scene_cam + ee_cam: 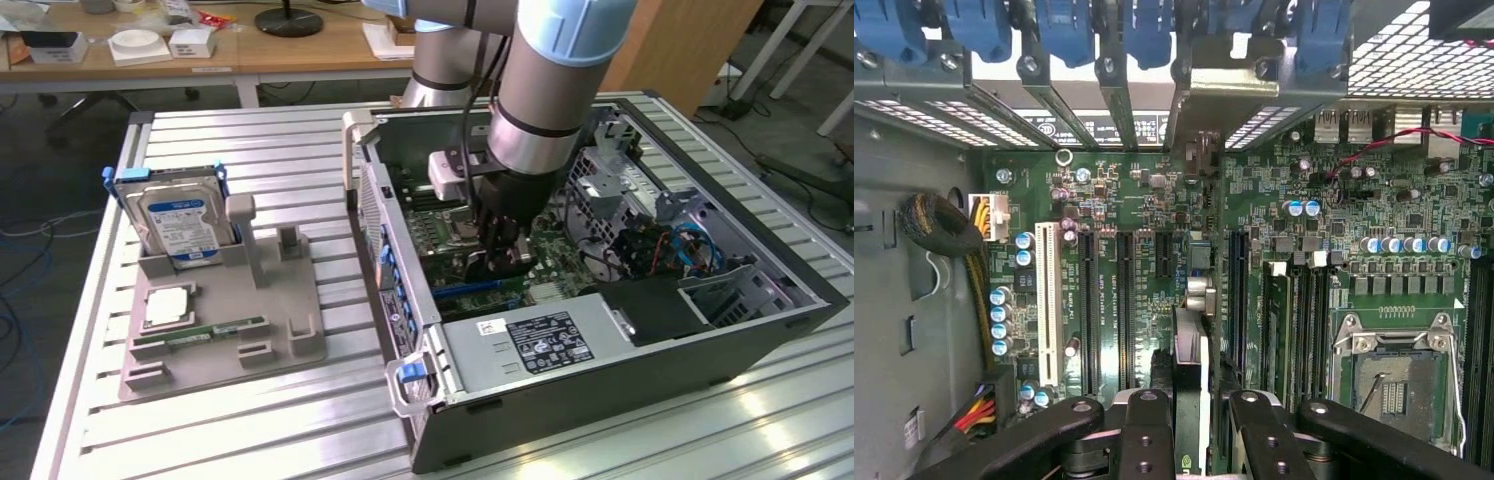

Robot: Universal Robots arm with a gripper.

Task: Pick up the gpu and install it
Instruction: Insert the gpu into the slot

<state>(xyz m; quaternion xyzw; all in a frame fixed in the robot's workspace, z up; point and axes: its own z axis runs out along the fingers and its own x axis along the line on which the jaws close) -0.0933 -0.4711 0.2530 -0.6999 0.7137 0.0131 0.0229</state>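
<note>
The gpu [1191,345] is seen edge-on in the wrist view, a thin dark card with a silvery edge standing upright between my fingers [1144,430]. My gripper [1194,405] is shut on it. The card hangs just above the green motherboard [1144,200], between long black expansion slots [1122,300], in line with the metal bracket openings [1199,110] at the case's rear wall. In the exterior view my gripper [497,262] reaches down into the open computer case [747,330], with the card's dark body [487,280] low over the board.
On the exterior view's left, a grey fixture tray [220,345] holds the blue-labelled hard drive [180,220], a CPU [167,305] and a green memory stick [214,330]. Inside the case are the power supply [534,345], cables [687,250] and the CPU socket [1394,385].
</note>
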